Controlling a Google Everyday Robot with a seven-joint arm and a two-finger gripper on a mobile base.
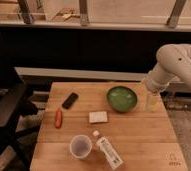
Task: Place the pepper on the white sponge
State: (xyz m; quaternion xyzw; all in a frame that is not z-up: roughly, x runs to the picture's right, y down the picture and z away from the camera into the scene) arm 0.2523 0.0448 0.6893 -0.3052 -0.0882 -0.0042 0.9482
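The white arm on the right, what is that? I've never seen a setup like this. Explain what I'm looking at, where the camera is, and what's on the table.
That is a robot's single arm, white and jointed, reaching in from the right. Its gripper, the clamp at the arm's end, hangs at the right edge of the wooden table, beside the green bowl. The one camera looks down on the table from its near side. On the wood lie a black phone, a red-orange pepper, a white sponge to the pepper's right and apart from it, a translucent cup, and a white bottle on its side. The pepper is not held; it rests on the table.
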